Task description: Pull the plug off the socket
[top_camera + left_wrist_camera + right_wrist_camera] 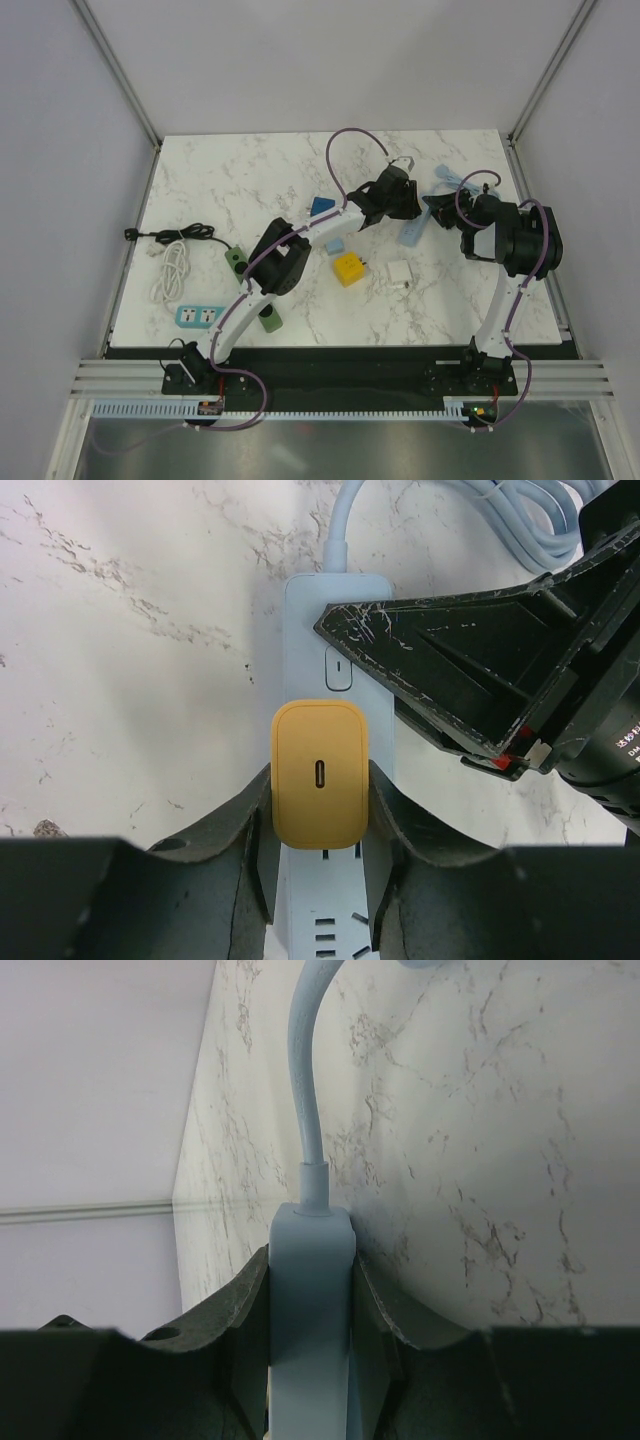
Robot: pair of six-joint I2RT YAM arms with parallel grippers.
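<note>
Plug (320,775) pinched in left gripper (320,788), socket strip (308,610) clamped by right gripper (312,1263), on white marble table (230,180).

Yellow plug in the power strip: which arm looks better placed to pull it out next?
Left. The left claw is closed around the yellow plug, fingers against both sides, ready to pull. The right claw is shut on the power strip at its cable end, likely bracing it.

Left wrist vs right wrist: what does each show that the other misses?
Left wrist only: yellow plug seated in the power strip, left gripper shut on its sides. Right wrist only: the grey wall beyond the table. Both: the strip, its cable, the right gripper clamped on the strip's cable end, the table.
</note>
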